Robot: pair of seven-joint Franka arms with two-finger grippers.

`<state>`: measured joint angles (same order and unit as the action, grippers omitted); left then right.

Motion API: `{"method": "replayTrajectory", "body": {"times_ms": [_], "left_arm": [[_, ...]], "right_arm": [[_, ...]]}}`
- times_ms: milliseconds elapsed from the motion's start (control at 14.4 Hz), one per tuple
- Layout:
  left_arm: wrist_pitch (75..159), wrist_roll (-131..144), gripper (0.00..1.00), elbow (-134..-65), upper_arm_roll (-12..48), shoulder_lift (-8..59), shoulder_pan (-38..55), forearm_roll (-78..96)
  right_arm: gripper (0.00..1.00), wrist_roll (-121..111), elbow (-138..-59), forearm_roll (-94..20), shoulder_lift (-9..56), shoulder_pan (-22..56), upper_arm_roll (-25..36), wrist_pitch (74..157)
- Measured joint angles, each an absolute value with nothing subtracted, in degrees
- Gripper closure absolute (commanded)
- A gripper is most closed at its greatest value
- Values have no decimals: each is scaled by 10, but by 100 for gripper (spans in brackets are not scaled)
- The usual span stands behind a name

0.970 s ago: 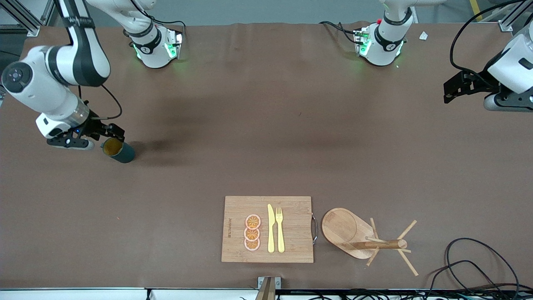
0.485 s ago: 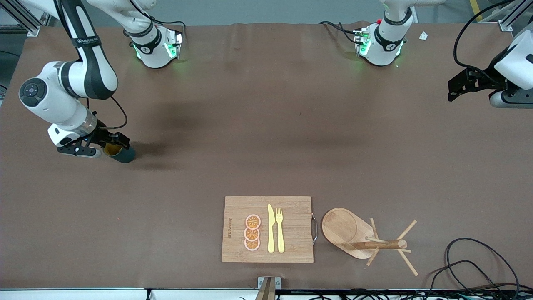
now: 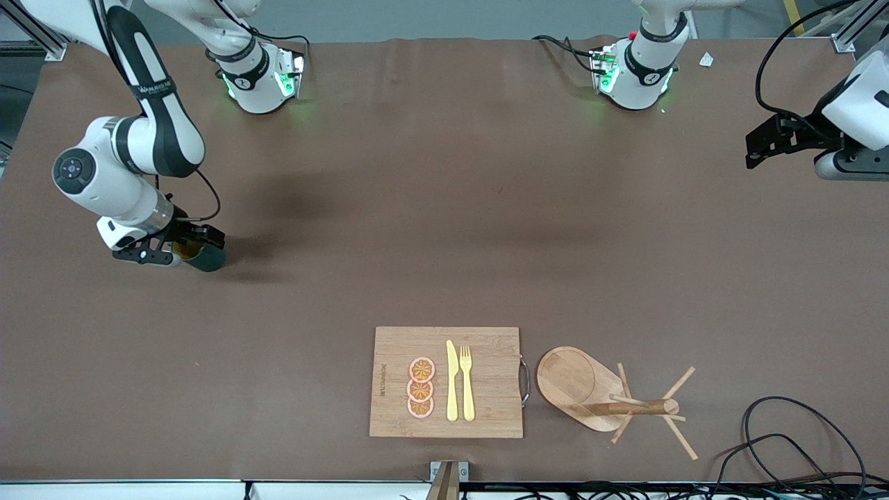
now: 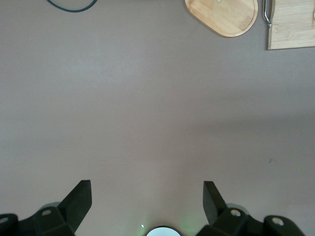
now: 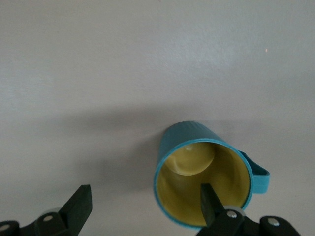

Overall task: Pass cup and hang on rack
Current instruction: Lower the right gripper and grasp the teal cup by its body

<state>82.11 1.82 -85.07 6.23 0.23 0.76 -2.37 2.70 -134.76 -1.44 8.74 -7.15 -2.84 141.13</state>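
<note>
The cup [image 3: 207,260] is a dark teal ribbed mug with a yellowish inside, standing mouth up on the brown table at the right arm's end. In the right wrist view the cup [image 5: 197,142] shows its loop handle [image 5: 261,178]. My right gripper [image 3: 179,248] hangs open low over its mouth. One of the fingers [image 5: 212,202] is over the cup's inside and the other stands outside its wall. The wooden rack [image 3: 576,380] stands near the front camera. My left gripper [image 3: 755,147] waits open over bare table at the left arm's end, with nothing in it.
A bamboo cutting board [image 3: 486,382] lies beside the rack, with a yellow knife [image 3: 451,380], a fork [image 3: 467,382] and orange slices [image 3: 421,387] on it. Black cables [image 3: 792,437] lie at the table's corner near the front camera. The left wrist view shows the rack's base [image 4: 221,17].
My right arm has moved in and down over the cup, so its gripper now covers part of the cup's mouth. The left arm drew back a little, then held still.
</note>
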Motion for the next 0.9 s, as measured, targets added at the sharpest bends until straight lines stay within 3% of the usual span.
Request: {"method": "replayTrajectory", "body": {"times_ms": [139, 277, 346, 623, 901], "left_arm": [[821, 18, 0, -851, 63, 2, 8, -24], [821, 18, 0, -851, 63, 2, 8, -24], [821, 18, 0, -851, 63, 2, 8, -24], [821, 18, 0, -852, 63, 2, 8, -24], [821, 18, 0, -852, 63, 2, 8, -24]], "right_arm": [[3, 27, -1348, -14, 96, -74, -28, 1413], [12, 27, -1349, -14, 97, -74, -28, 1413], [22, 27, -1349, -14, 97, -74, -28, 1413], [47, 27, -1350, -14, 100, -74, -29, 1424], [81, 27, -1350, -14, 112, -74, -29, 1433]]}}
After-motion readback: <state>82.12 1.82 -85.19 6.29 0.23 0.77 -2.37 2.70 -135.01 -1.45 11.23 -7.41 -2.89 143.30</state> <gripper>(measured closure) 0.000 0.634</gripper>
